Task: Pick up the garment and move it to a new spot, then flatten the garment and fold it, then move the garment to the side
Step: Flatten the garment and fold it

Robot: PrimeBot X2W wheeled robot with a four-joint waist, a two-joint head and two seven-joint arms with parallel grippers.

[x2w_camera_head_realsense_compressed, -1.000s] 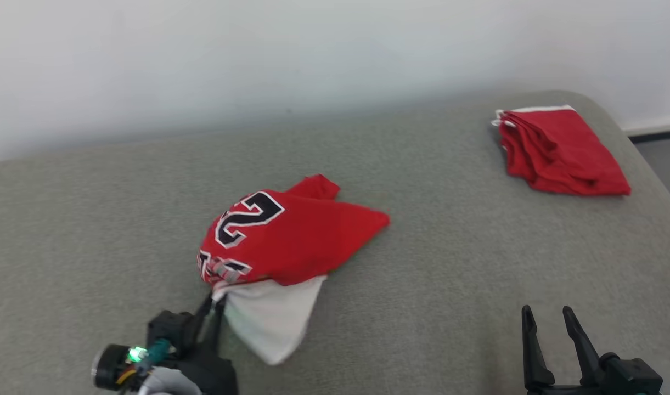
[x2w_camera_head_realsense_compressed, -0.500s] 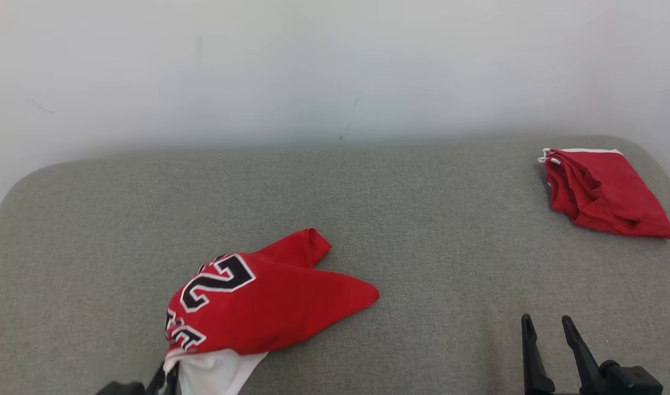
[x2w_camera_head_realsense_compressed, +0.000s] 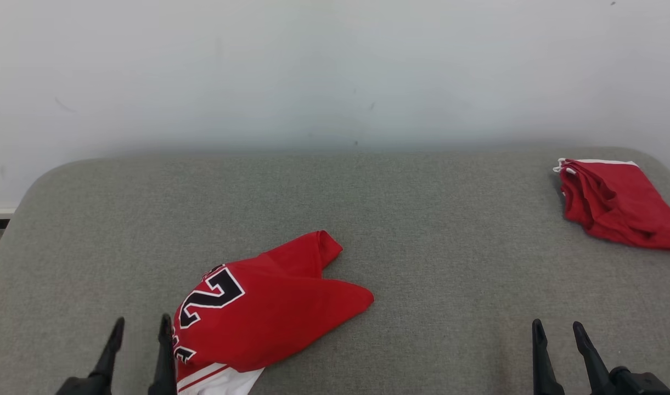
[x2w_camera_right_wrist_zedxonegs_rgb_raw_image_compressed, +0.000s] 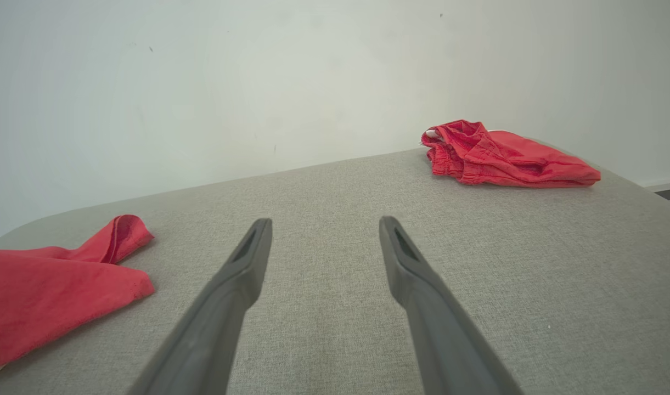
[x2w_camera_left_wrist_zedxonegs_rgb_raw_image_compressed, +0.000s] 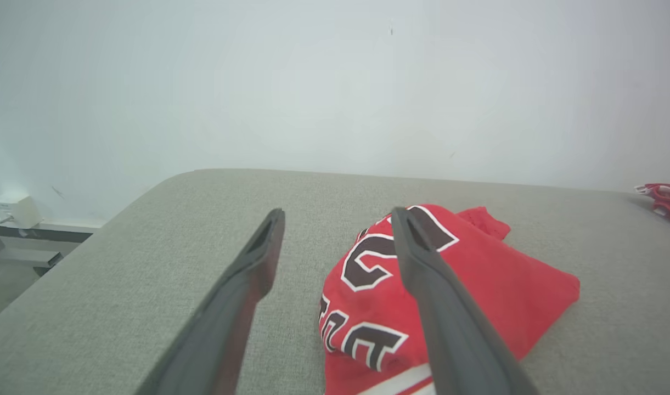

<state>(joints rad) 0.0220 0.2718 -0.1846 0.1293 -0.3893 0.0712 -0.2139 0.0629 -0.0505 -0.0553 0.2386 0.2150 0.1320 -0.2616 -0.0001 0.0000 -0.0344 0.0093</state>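
Observation:
The garment (x2w_camera_head_realsense_compressed: 263, 312) is a red jersey with black-and-white lettering and a white hem, lying crumpled on the grey cushion toward the front left; it also shows as the jersey (x2w_camera_left_wrist_zedxonegs_rgb_raw_image_compressed: 450, 296) and as a red edge (x2w_camera_right_wrist_zedxonegs_rgb_raw_image_compressed: 55, 285). My left gripper (x2w_camera_head_realsense_compressed: 141, 325) stands open just left of the jersey, nothing between its fingers; in the left wrist view the left gripper (x2w_camera_left_wrist_zedxonegs_rgb_raw_image_compressed: 337, 216) has its right finger in front of the cloth. My right gripper (x2w_camera_head_realsense_compressed: 558, 328) is open at the front right, far from the jersey, and the right gripper (x2w_camera_right_wrist_zedxonegs_rgb_raw_image_compressed: 324, 226) points over bare cushion.
A second red garment (x2w_camera_head_realsense_compressed: 614, 203), folded in a pile, lies at the cushion's far right corner, also seen as the red pile (x2w_camera_right_wrist_zedxonegs_rgb_raw_image_compressed: 505, 156). The grey cushion (x2w_camera_head_realsense_compressed: 422, 219) ends at a white wall behind and drops off at rounded left and right edges.
My left gripper has let go of the jersey's white hem and opened; it now stands beside the cloth. The head camera has shifted, so the whole scene sits differently in the picture.

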